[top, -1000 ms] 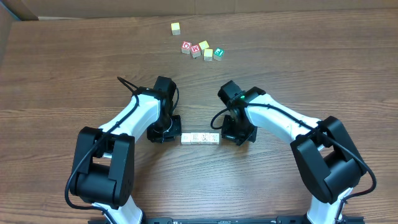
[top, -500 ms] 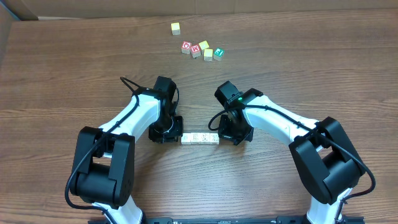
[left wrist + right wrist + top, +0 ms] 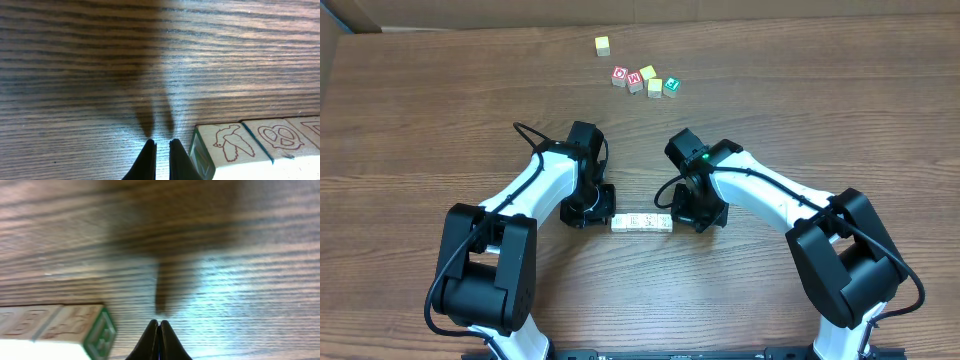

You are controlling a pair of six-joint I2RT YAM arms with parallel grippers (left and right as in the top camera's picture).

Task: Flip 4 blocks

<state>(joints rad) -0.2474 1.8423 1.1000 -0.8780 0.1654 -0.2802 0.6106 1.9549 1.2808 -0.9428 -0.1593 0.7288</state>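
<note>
Toward the near middle of the counter (image 3: 420, 130), the four blocks (image 3: 642, 222) lie in a tight row, side by side, with pale printed faces up. My left gripper (image 3: 162, 143) stands at the row's left end, closed to a sliver and empty. Its tip is just beside the end block (image 3: 231, 144) that bears the bird mark, and I cannot tell whether it touches. My right gripper (image 3: 158, 323) is pinched fully together, holding nothing, low over the counter to the right of the row, with a gap to the green-lettered end face (image 3: 100, 334). I judge the step in hand is to clamp the row from both ends and roll all four over at once. To do it well, I should set both tips on the middle of the end faces at one height, squeeze evenly so the row does not buckle, then turn both wrists together. The coloured cubes (image 3: 645, 80) and the lone yellow cube (image 3: 603, 45) lie far off, well apart.
</note>
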